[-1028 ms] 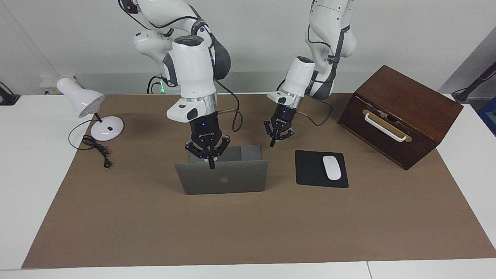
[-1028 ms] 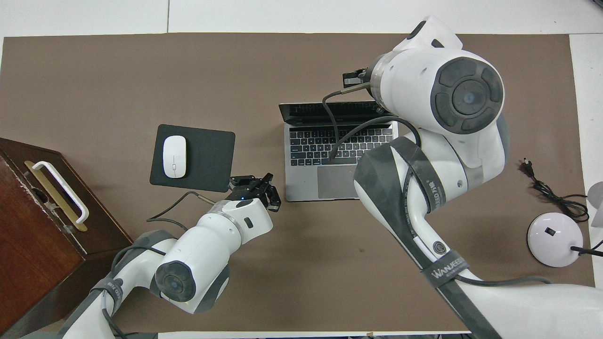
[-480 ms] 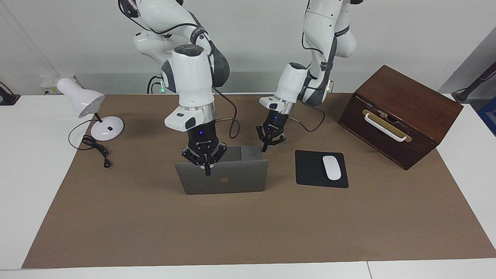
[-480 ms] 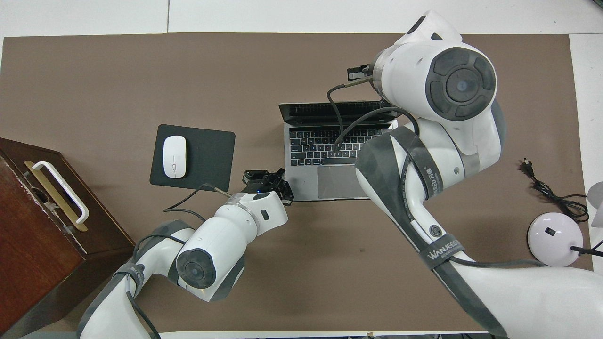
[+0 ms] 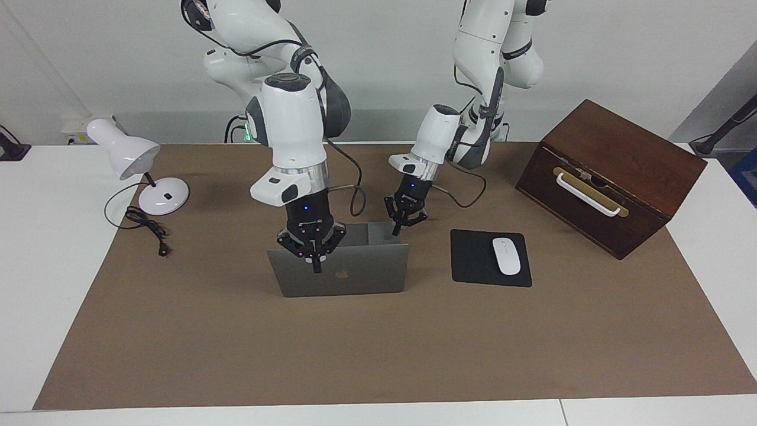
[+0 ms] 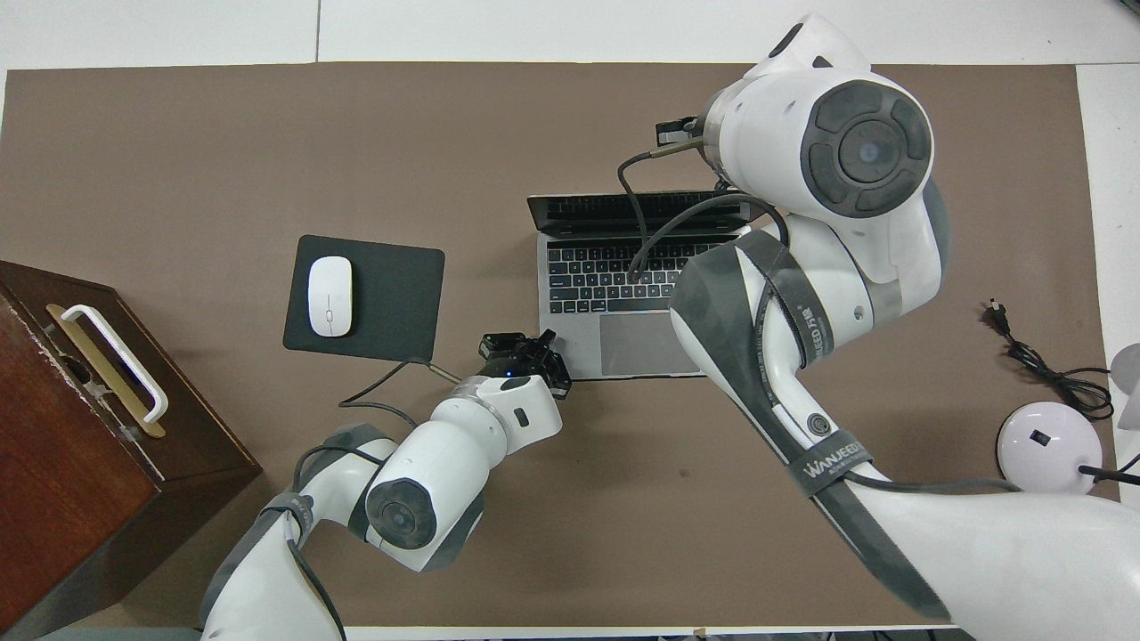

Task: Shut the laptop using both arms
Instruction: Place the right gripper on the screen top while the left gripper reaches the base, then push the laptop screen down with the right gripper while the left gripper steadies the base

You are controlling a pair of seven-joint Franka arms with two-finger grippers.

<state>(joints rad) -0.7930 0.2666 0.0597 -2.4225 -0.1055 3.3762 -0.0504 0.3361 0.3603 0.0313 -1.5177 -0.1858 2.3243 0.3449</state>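
Our right hand (image 5: 312, 253), fingers closed, is behind the laptop (image 5: 341, 269) lid; left hand (image 5: 404, 216), likewise closed, steadies its base; next, fold the lid down.

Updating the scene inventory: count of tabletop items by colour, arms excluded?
Silver-grey: 1, the laptop
Black: 1, the mouse pad
White: 2, the mouse and the desk lamp
Dark brown: 1, the wooden box
Total: 5
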